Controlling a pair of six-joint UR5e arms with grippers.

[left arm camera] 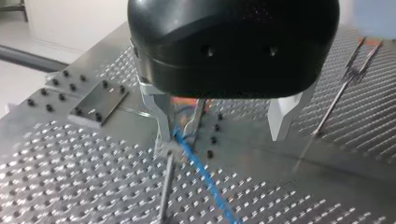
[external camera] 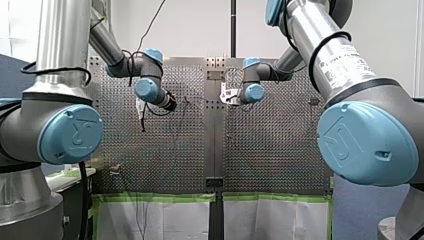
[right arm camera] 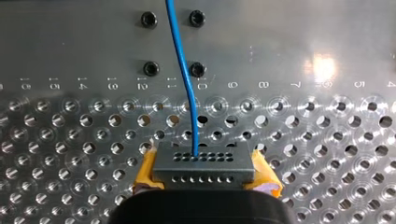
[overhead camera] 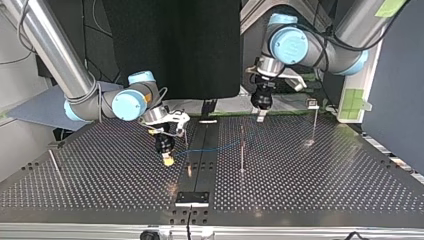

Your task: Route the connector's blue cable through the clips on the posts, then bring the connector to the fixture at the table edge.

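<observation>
Top view: the perforated table (overhead camera: 325, 170) carries clip posts (overhead camera: 242, 155). The right gripper (overhead camera: 168, 159) pinches the connector (right arm camera: 204, 163) left of centre. The left gripper (left arm camera: 222, 126), jaws spread, brackets the blue cable (left arm camera: 201, 170). Routing is in hand; the next move likely calls for seating the cable in a clip.

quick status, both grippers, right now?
Left gripper: open, blue cable close beside one finger, not clamped.
Right gripper: shut on the connector, yellow pads at its sides.

2 silver-tubed arms (external camera: 62, 35) with pale-blue joint caps (external camera: 70, 134), black looped cables (external camera: 50, 69), yellow pads (right arm camera: 145, 171) on my right arm's jaws.
</observation>
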